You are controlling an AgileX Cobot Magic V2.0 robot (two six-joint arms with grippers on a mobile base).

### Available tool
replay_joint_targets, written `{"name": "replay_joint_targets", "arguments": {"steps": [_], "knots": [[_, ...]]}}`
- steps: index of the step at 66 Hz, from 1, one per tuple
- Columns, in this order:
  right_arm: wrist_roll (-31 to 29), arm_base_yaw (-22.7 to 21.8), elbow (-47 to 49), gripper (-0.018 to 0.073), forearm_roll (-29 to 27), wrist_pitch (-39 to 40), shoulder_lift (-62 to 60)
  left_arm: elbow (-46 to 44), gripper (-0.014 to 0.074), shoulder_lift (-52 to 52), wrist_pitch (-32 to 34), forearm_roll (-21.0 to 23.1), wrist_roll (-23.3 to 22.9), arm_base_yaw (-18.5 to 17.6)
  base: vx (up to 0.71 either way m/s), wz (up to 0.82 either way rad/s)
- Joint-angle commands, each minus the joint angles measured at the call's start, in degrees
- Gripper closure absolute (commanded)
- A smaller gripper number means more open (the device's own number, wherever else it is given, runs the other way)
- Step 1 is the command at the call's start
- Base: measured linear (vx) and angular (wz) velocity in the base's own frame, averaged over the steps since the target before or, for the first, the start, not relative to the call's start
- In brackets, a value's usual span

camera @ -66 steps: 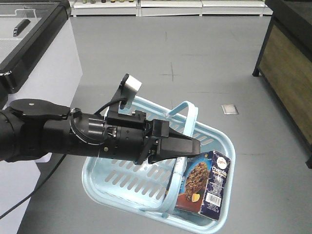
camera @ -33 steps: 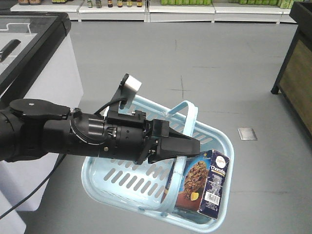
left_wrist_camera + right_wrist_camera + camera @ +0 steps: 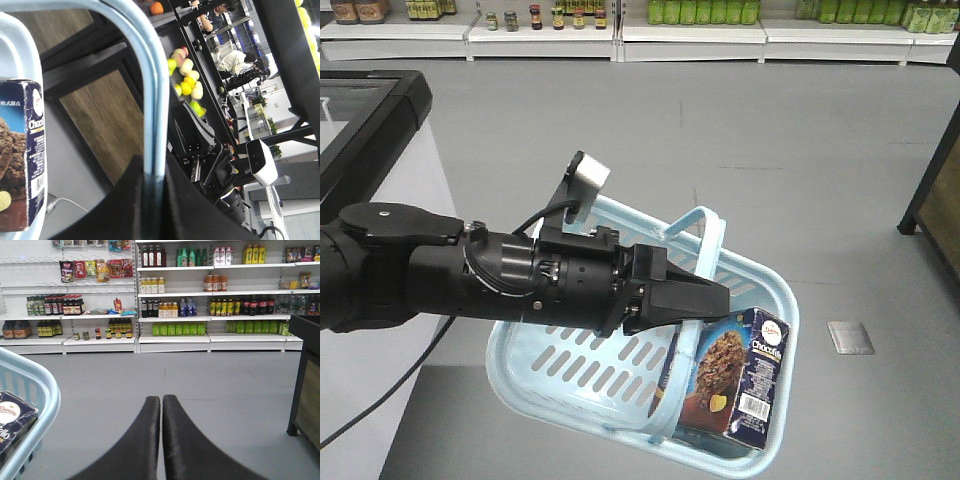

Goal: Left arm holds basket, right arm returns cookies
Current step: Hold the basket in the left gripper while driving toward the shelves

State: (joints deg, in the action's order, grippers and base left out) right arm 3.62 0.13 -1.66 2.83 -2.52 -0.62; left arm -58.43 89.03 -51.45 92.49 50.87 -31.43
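Note:
My left arm (image 3: 470, 280) reaches in from the left, and its gripper (image 3: 720, 300) is shut on one thin loop handle (image 3: 705, 225) of the light blue basket (image 3: 590, 370), which hangs above the grey floor. In the left wrist view the handle (image 3: 150, 100) runs straight down between the jaws of the left gripper (image 3: 154, 162). The navy cookies carton (image 3: 735, 385) stands upright in the basket's right end and also shows in the wrist views (image 3: 20, 160) (image 3: 12, 425). My right gripper (image 3: 161, 399) is shut and holds nothing, to the right of the basket's rim (image 3: 35, 385).
Store shelves of bottles (image 3: 175, 305) line the far wall (image 3: 690, 15). A black-topped freezer case (image 3: 370, 110) stands at the left. A dark wooden stand (image 3: 305, 385) is at the right. A floor hatch (image 3: 850, 337) lies right of the basket. Fruit (image 3: 185, 85) sits on a rack.
The background has slid: the shelves have come into sight at the top and the floor hatch has moved right and down. The left arm, basket and carton keep the same pose.

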Motion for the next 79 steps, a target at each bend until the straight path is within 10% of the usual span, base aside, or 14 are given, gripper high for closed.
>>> {"name": "replay_joint_targets", "arguments": {"steps": [1, 79], "knots": [[-0.45, -0.25, -0.13, 0.0567, 0.23, 4.04, -0.6, -1.6, 0.0603, -2.5, -2.44, 4.88, 0.78, -0.14, 0.56, -0.1], [-0.45, -0.25, -0.13, 0.0567, 0.23, 4.03, -0.6, -1.6, 0.0603, -2.5, -2.4, 4.88, 0.77, -0.14, 0.56, 0.01]]}}
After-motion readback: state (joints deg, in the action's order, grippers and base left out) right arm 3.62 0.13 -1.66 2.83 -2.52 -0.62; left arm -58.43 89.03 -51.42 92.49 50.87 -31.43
